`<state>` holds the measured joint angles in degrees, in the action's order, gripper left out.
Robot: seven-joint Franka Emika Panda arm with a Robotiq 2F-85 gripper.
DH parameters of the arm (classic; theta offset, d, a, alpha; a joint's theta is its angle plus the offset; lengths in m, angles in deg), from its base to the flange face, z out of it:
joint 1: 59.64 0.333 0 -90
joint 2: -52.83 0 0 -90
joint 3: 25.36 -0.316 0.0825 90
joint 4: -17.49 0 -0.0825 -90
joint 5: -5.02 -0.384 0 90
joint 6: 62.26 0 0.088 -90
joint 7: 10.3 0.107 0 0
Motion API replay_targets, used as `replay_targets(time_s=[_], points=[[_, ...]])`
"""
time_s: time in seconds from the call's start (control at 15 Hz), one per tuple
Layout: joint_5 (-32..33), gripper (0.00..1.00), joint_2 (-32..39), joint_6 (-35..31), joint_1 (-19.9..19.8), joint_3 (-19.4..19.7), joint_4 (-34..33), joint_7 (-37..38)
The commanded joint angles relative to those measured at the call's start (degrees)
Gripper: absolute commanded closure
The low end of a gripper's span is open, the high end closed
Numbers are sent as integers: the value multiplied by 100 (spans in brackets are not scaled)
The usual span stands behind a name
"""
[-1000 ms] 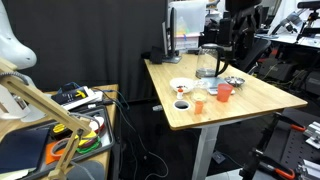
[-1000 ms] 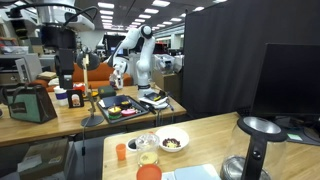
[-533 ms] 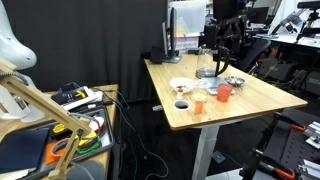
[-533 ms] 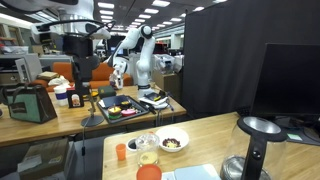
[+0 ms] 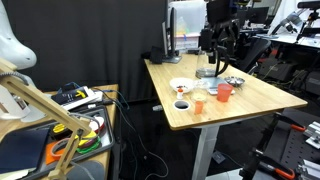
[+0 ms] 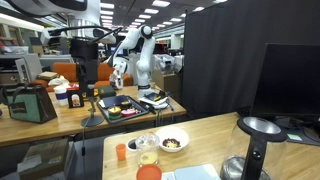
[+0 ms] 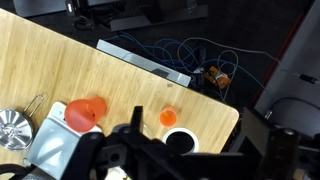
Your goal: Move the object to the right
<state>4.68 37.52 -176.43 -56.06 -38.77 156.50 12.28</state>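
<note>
Here is the arm, up over the far part of the desk [image 5: 250,100], with the tool [image 5: 217,43] hanging in the air above the cluster of things and touching none of them. Is the tool wide or narrow? It is wide: its jaws are fully open.

Down on the wood, the red cup [image 5: 224,92] stands upright, just beside the metal bowl [image 5: 235,81]. The wrist view shows that cup from above, pressed against the edge of a pale blue slab [image 7: 52,148], with the metal bowl cut off at the frame's edge. A glass pitcher [image 5: 207,66] stands behind them, almost directly under the tool in that exterior view. Nearer the front edge sits a small orange cup [image 5: 198,107], and just beside it a dark bowl [image 5: 182,104]; the wrist view has the same pair close together, apart from the red cup. A white bowl [image 5: 180,85] lies a little further back.

Which of these is the one to move, I cannot say for sure; the red cup sits nearest the middle of the group. Beyond the desk's edge, cables [image 7: 195,55] tangle on the floor.
</note>
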Motion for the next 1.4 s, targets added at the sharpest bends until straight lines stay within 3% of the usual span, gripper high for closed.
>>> replay_targets(time_s=[0.0, 0.2, 0.4, 0.73, 1.0, 1.07, 1.33], points=[[25, 0, 6, 7, 94, 92, -5, 19], [-103, 0, 237, -166, 95, 105, -184, 70], [-217, 0, 763, -785, 59, 118, -560, 408], [741, 0, 2117, -1688, 63, 376, -1620, 1348], [829, 0, 2988, -1777, 271, 772, -2339, 1902], [700, 0, 2745, -1846, 271, 789, -2044, 1593], [699, 0, 2865, -1841, 351, 863, -2138, 1618]])
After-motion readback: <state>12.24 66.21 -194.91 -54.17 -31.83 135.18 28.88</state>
